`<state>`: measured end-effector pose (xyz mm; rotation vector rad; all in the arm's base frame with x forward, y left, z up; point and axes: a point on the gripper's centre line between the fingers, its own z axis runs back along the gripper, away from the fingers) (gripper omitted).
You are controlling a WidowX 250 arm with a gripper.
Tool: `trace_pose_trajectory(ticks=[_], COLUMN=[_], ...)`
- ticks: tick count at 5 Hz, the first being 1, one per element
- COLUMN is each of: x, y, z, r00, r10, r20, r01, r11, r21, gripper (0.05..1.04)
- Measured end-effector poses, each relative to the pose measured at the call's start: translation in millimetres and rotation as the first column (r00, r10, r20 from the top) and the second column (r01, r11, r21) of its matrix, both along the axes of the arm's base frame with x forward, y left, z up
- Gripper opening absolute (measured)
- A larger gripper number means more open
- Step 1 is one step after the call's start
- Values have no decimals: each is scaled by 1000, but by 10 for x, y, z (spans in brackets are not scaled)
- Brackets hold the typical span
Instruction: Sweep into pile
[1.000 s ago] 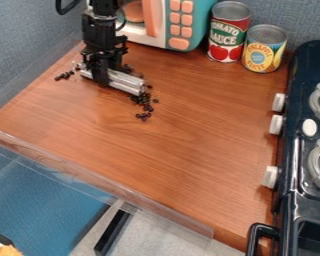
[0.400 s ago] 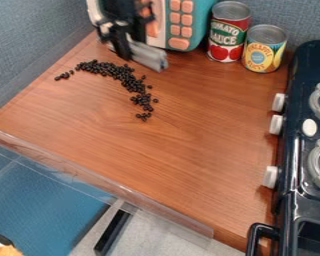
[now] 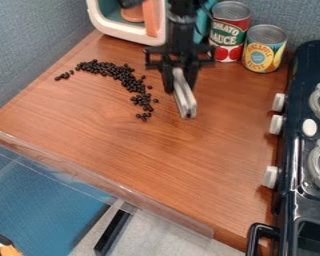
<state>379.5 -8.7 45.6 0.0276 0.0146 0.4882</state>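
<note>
With twelve o'clock at the top of the view, the tool (image 3: 179, 86) hangs above the surface (image 3: 189, 165), pointing down toward six. It is clamped on a silver bar (image 3: 186, 102), which slants out from between its fingers, its free end toward a point between five and six o'clock. Whether the bar touches the surface I cannot tell.

The black bits (image 3: 126, 80) lie on the surface from the tool's seven to its ten o'clock, apart from both tool and bar. Most form a curved band that bends down on the side toward the tool. A few sit loose beside its lower end, nearest the bar, with a small cluster just below. Another small cluster lies at nine, just beyond the band's far end.

At one o'clock stands a red can (image 3: 230, 45), upright; at two, just beside it, a yellow can (image 3: 264, 50), also upright. Both show metal tops, so their contents are hidden. At eleven, behind the arm, is a toy microwave (image 3: 116, 29) with a pink handle (image 3: 151, 17); something round and orange-brown shows inside it.

Between three and five runs a dark toy stove (image 3: 289, 150), white knobs (image 3: 276, 124) along its near side.
</note>
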Motion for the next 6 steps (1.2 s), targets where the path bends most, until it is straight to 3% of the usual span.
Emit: trace_pose_trajectory(ticks=[1, 2, 3, 4, 5, 6], x=[-83, -104, -138, -132, -123, -93], y=[-47, -178, -145, -91, 1, 65], z=[4, -115, -217, -231, -346, -365], r00=[969, 868, 711, 528, 387, 435], r10=[-241, -493, -700, -846, -918, -888], r20=[49, 61, 60, 73, 81, 148], r01=[240, 488, 696, 844, 920, 894], r11=[970, 870, 714, 533, 391, 446], r21=[28, 74, 77, 66, 35, 51], gripper=[392, 392, 392, 392, 392, 392])
